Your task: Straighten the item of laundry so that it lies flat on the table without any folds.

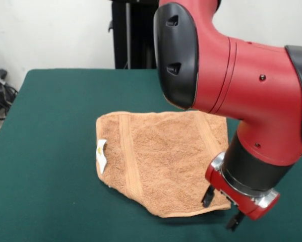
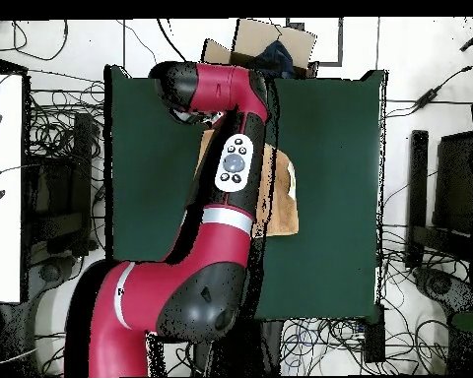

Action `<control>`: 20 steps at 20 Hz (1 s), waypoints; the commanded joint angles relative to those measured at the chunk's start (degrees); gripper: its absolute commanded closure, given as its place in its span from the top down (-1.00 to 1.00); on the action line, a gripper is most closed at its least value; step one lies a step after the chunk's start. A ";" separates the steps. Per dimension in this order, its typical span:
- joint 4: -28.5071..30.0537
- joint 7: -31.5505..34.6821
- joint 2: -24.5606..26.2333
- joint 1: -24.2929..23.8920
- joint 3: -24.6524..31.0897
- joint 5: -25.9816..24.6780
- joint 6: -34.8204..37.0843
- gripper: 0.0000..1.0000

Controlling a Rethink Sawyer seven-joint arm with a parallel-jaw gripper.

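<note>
Currently towel [image 1: 163, 164] mid-table [image 1: 50, 151], mostly flat, label [image 1: 101, 154] edge curled. Claw [image 1: 222, 209] open, empty, at towel's near corner. Risk: fingers catching felt too, or dragging corner into fresh fold.

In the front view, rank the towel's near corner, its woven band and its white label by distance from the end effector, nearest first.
1. Near corner, right beside the end effector.
2. Woven band, running across the towel left of centre.
3. White label, at the towel's left edge, farthest.

The red arm [image 1: 231, 75] bends steeply downward, its gripper [image 1: 221, 210] held low, black fingers [image 1: 207, 196] spread apart.
</note>
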 commanded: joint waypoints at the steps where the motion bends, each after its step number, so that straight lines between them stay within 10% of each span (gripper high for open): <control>1: 7.95 12.38 -0.12 -0.16 -0.83 -2.45 4.35 1.00; 10: 21.65 7.41 -6.60 -0.59 3.40 -2.29 0.95 1.00; 20: 34.27 18.36 -8.50 3.10 7.25 5.10 -9.94 1.00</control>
